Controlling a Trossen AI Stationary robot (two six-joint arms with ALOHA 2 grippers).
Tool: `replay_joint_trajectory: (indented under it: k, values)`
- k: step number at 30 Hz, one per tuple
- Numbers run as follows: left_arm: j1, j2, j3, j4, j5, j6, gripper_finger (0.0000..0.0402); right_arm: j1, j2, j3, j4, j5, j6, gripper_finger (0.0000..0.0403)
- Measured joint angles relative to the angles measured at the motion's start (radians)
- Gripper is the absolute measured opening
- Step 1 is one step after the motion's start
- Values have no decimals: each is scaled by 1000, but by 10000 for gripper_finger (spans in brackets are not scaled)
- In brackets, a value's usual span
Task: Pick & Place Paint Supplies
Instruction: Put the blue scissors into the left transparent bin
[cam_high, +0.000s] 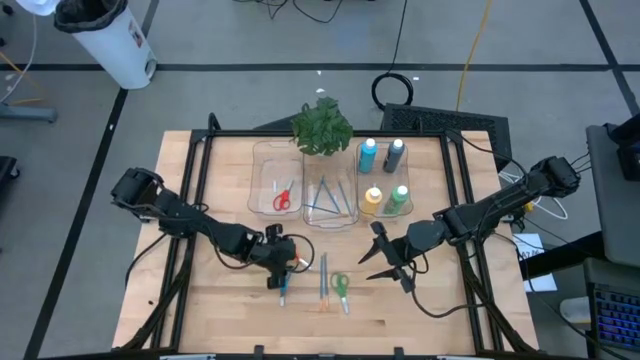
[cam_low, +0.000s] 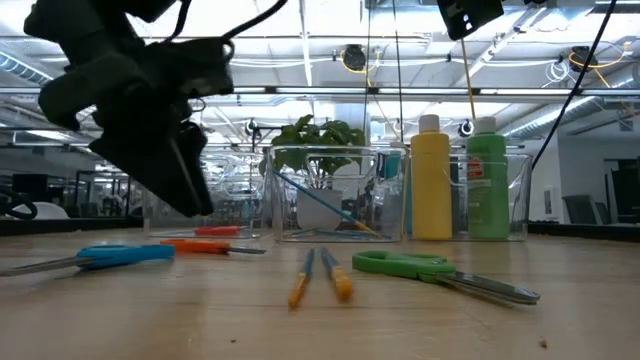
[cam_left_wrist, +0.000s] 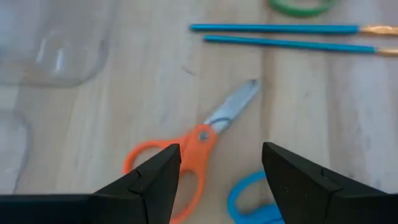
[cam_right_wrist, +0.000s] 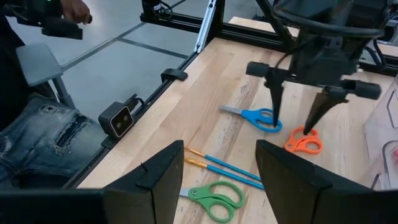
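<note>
My left gripper (cam_high: 284, 266) (cam_left_wrist: 221, 177) hangs open just above the table, left of centre. It points down at the orange scissors (cam_left_wrist: 186, 152) (cam_right_wrist: 303, 143), which lie flat below the gap between its fingers. Its fingertips (cam_right_wrist: 309, 124) stand clear of them. Blue scissors (cam_right_wrist: 261, 117) (cam_low: 110, 257) lie right beside the orange pair. Two blue brushes (cam_high: 323, 280) (cam_right_wrist: 224, 168) and green scissors (cam_high: 341, 290) (cam_low: 420, 268) lie flat near the table's near edge. My right gripper (cam_high: 378, 252) (cam_right_wrist: 221, 168) waits open in the air right of centre.
Three clear bins stand at the back: the left one (cam_high: 262, 160) holds red scissors (cam_high: 283, 197), the middle one (cam_high: 312, 222) brushes, the right one (cam_high: 412, 180) several paint bottles. A leafy plant (cam_high: 322, 128) stands behind them. A person sits beyond the table's near edge.
</note>
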Motion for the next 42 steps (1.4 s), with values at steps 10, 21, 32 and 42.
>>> replay_joint_trajectory:
  k: [10,21,32,42]
  values:
    - [-7,6,16,27,137,-22,234,0,0,-4,0,0,7,194]
    - [-45,3,16,53,253,-406,234,0,0,-4,0,0,8,194]
    - [-56,3,16,51,242,-659,234,0,0,-4,1,0,7,194]
    - [-56,39,18,51,192,-753,234,0,0,-5,1,0,7,194]
